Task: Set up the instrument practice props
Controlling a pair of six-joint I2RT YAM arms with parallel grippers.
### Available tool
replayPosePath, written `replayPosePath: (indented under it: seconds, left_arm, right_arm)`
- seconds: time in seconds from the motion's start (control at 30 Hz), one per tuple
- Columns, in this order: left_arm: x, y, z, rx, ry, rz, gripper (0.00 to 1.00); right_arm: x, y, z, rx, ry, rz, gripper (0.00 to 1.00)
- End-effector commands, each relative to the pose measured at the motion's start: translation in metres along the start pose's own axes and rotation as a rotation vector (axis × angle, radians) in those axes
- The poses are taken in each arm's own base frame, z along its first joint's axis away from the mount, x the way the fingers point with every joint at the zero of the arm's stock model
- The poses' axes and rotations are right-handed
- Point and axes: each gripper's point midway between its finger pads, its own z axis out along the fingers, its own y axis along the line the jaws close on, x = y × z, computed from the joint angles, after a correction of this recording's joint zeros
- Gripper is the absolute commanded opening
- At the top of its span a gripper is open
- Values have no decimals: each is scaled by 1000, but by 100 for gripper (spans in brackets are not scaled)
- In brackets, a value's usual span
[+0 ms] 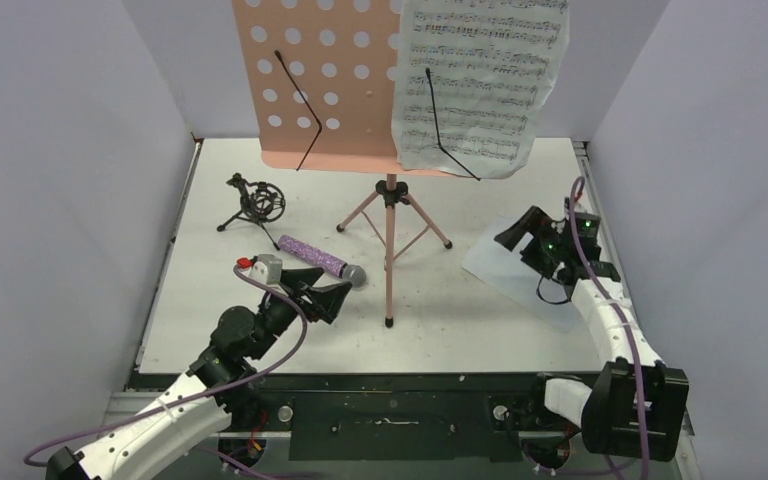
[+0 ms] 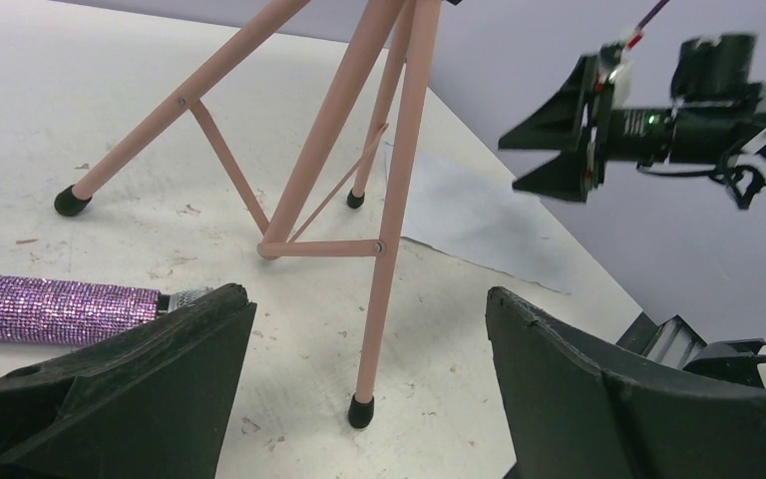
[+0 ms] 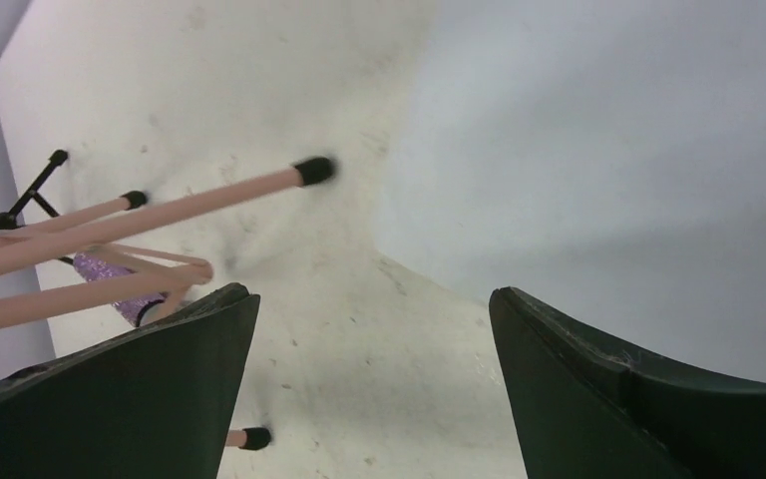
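The left fingers (image 1: 326,294) are spread wide and hold nothing. They hover well above the near-left part of the bench (image 1: 260,335), just beside the grey head of the purple glitter microphone (image 1: 313,256). The microphone lies flat on the bench. Its head points to the right and its glitter end points toward the far-left corner. In the left wrist view it lies beside one finger, and the front leg of the pink music stand (image 1: 390,250) shows in the gap between the two.

The right fingers (image 1: 528,235) are also wide apart and hold nothing. They hang above a blank white page (image 1: 505,272) that lies flat near the right edge of the bench. The right wrist view is blurred, but the page fills its upper right.

The stand is upright on its three black-tipped legs in the middle of the bench, toward the far edge. A sheet-music page (image 1: 480,80) rests on the right half of its perforated desk behind a black wire arm. The left half shows its holes and another wire arm.

The small black tripod mic holder (image 1: 258,203) stands toward the far-left corner, near the microphone's glitter end.
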Motion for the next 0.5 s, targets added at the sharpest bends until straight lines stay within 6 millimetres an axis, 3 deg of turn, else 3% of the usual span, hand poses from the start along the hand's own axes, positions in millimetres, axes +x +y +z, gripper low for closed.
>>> replayPosePath:
  seconds: [0.0, 0.23, 0.47]
  left_arm:
    - [-13, -12, 5, 47, -41, -22, 86]
    - [-13, -25, 9, 109, -34, -51, 86]
    - [-14, -47, 10, 214, -20, -69, 86]
  right_arm:
    - [-52, 42, -10, 7, -179, -196, 90]
    - [-45, 23, 61, 127, -49, -180, 90]
    - [-9, 45, 108, 144, 80, -322, 90]
